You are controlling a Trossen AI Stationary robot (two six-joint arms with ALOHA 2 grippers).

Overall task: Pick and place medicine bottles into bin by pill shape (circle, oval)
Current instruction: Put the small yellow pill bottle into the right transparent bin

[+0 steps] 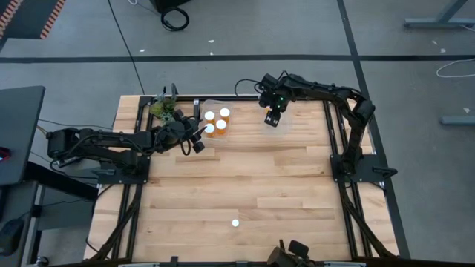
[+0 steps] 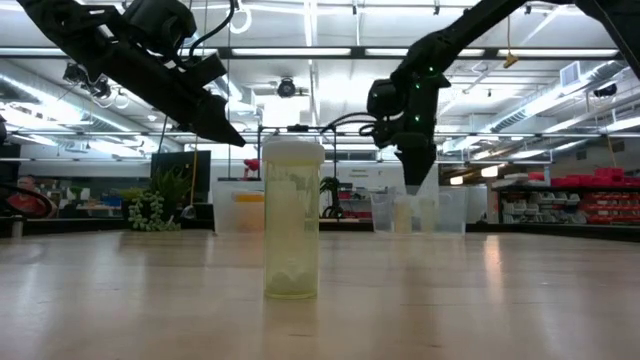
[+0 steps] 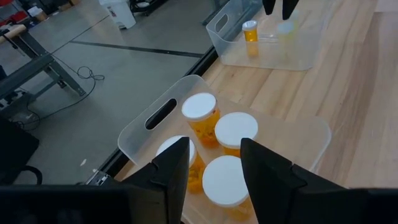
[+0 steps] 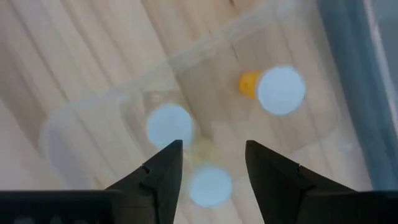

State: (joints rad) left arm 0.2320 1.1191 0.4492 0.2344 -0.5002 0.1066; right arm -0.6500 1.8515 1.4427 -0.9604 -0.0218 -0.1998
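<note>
A lone bottle [image 2: 292,218] stands upright on the bare desk [image 1: 245,185] at the near side, well apart from both arms. Farther back, the left end effector [image 1: 199,141], its fingers narrowly parted and empty, hangs just beside a clear bin [image 3: 140,127] holding four capped bottles [image 3: 235,134] packed together; a green plant [image 1: 165,110] sits behind it at the desk's far left corner. Farther still, the right end effector [image 1: 272,119] hovers with fingers spread and nothing between them, directly over a second clear bin [image 4: 93,115]. Three bottles [image 4: 281,91] show in that bin below its fingers. Nothing stands between either end effector and its bin.
</note>
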